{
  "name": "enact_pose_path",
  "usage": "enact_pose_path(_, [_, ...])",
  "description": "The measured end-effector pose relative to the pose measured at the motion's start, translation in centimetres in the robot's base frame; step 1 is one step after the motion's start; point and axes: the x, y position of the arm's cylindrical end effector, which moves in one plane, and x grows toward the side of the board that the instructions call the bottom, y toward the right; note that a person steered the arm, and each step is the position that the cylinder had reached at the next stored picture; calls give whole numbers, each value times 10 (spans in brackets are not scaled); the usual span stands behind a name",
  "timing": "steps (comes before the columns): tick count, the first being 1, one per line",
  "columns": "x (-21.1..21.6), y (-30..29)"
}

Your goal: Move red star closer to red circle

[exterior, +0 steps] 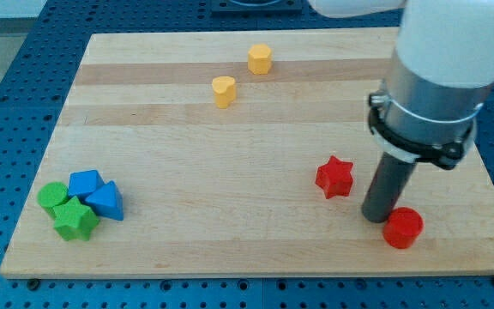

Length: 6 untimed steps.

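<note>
The red star (334, 177) lies on the wooden board (230, 154) at the view's right, lower half. The red circle (402, 227) lies below and to the right of it, near the board's bottom edge. My tip (376, 216) stands between the two, just to the left of the red circle and below right of the red star. It looks to be touching or nearly touching the circle's left side, and it stands apart from the star.
Two yellow blocks, a heart (223, 91) and a hexagon (260, 59), lie near the view's top centre. At the bottom left sits a cluster: a green circle (52, 196), a green star (75, 219), a blue block (85, 183) and a blue triangle (105, 202).
</note>
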Motion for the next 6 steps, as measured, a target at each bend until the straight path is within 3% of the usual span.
enact_pose_path(1, [-1,13])
enact_pose_path(3, [-95,16])
enact_pose_path(5, [-110,12])
enact_pose_path(6, [-111,-19])
